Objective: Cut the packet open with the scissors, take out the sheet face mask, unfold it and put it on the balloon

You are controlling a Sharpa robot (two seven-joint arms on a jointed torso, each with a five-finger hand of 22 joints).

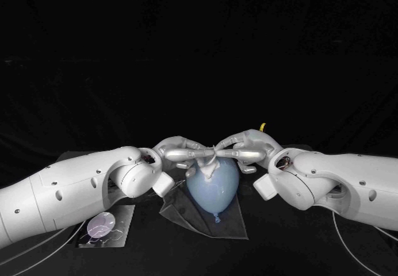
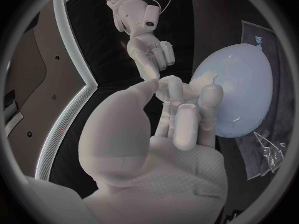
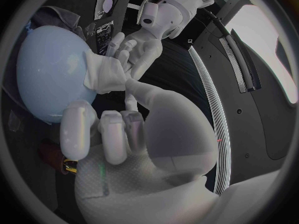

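Observation:
A pale blue balloon [image 1: 213, 185] lies at the table's middle on a dark grey cloth [image 1: 184, 214]. Over its far end hangs the white sheet mask [image 1: 207, 165], partly bunched. My left hand [image 1: 178, 150] and right hand [image 1: 249, 149] meet fingertip to fingertip above that end, and each pinches an edge of the mask. In the left wrist view my left hand [image 2: 181, 117] holds the mask [image 2: 169, 87] against the balloon [image 2: 239, 92], with the right hand [image 2: 149, 52] opposite. In the right wrist view my right hand [image 3: 112, 129] holds the mask [image 3: 102, 77] beside the balloon [image 3: 53, 74], facing the left hand [image 3: 140, 47].
A flat packet with a round lilac patch [image 1: 103, 225] lies at the front left, under my left forearm. A thin yellow object [image 1: 262, 126] sticks up behind my right hand. Cables trail along the table by both arms.

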